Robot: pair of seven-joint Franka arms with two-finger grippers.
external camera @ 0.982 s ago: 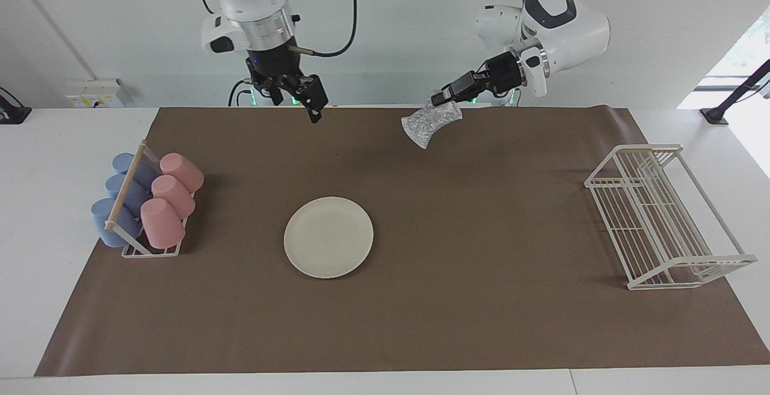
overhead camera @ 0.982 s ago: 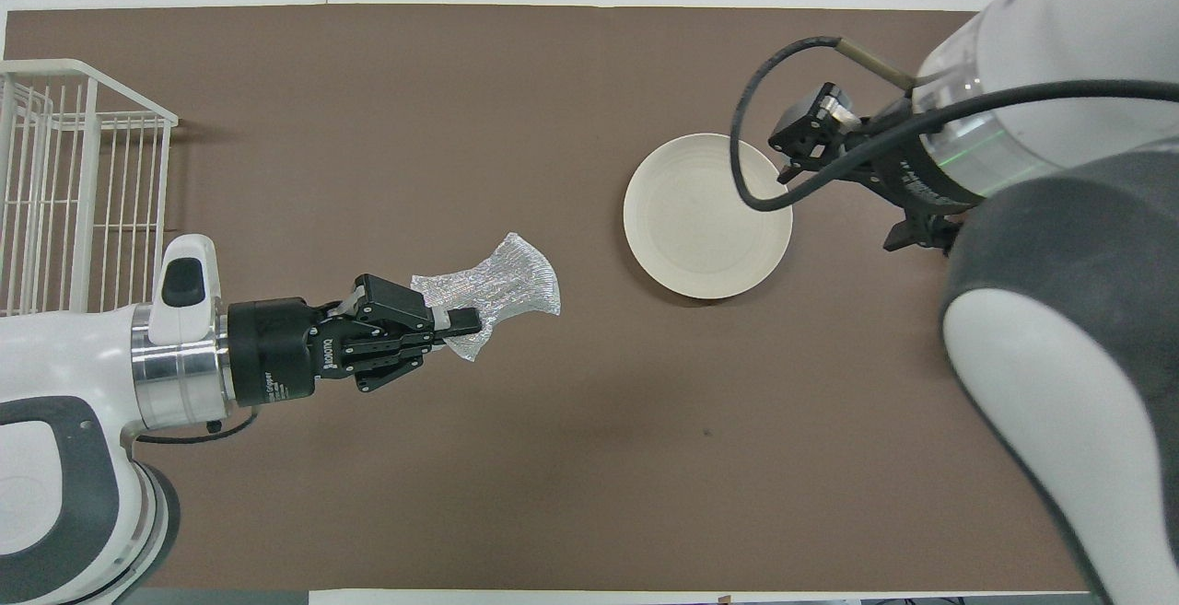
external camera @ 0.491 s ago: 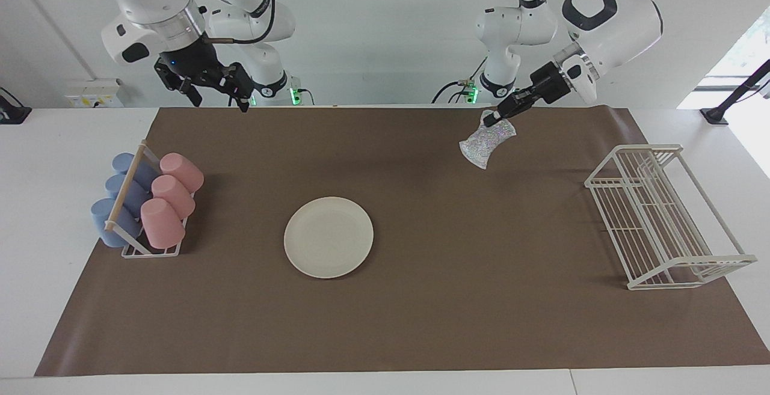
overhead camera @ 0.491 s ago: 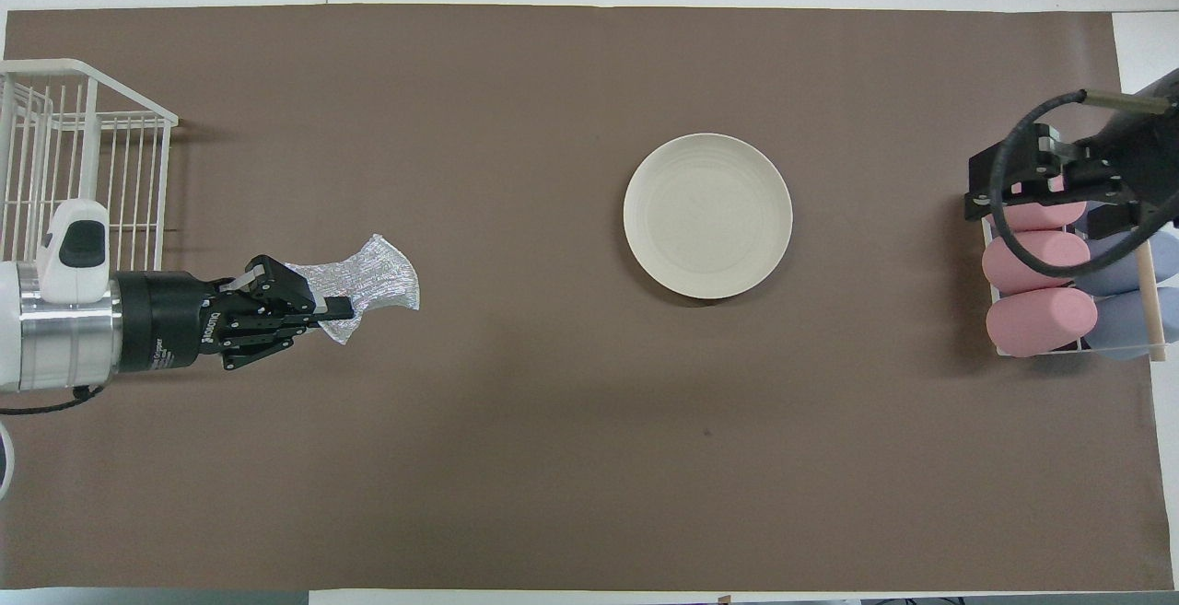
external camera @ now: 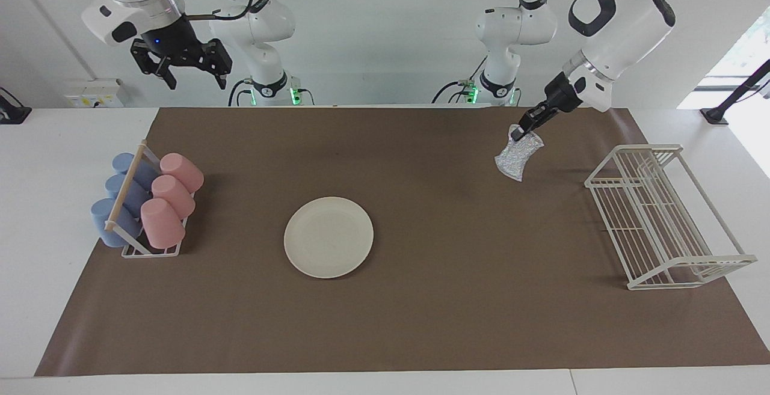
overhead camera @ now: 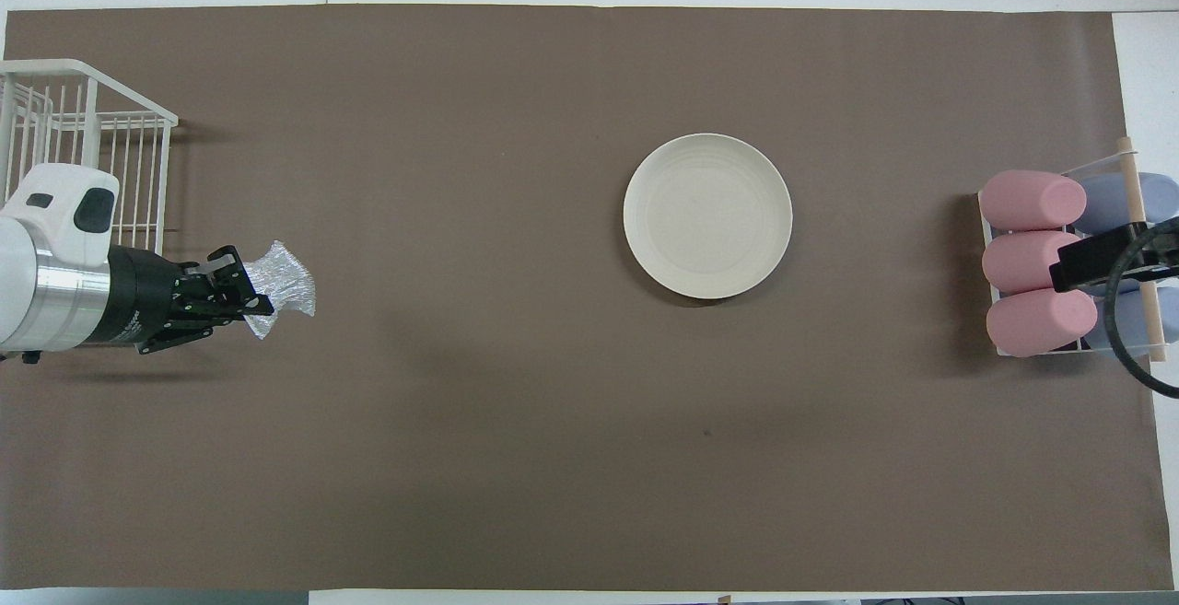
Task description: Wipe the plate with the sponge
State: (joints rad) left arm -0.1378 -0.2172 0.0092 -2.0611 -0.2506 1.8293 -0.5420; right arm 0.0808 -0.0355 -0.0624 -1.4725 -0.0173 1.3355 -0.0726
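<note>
The cream-white plate lies flat on the brown mat, also seen from overhead, with nothing on it. My left gripper is shut on the top of the silvery sponge, which hangs below it above the mat, beside the wire rack and well apart from the plate. The overhead view shows the same gripper and sponge. My right gripper is open and empty, raised high over the cup rack at the right arm's end. Only a part of it shows in the overhead view.
A small rack holds pink and blue cups lying on their sides, also seen from overhead. A white wire dish rack stands at the left arm's end of the mat and shows in the overhead view.
My left gripper has carried the sponge away from the plate toward the wire rack and lower. My right gripper has swung away from the plate to over the cup rack.
</note>
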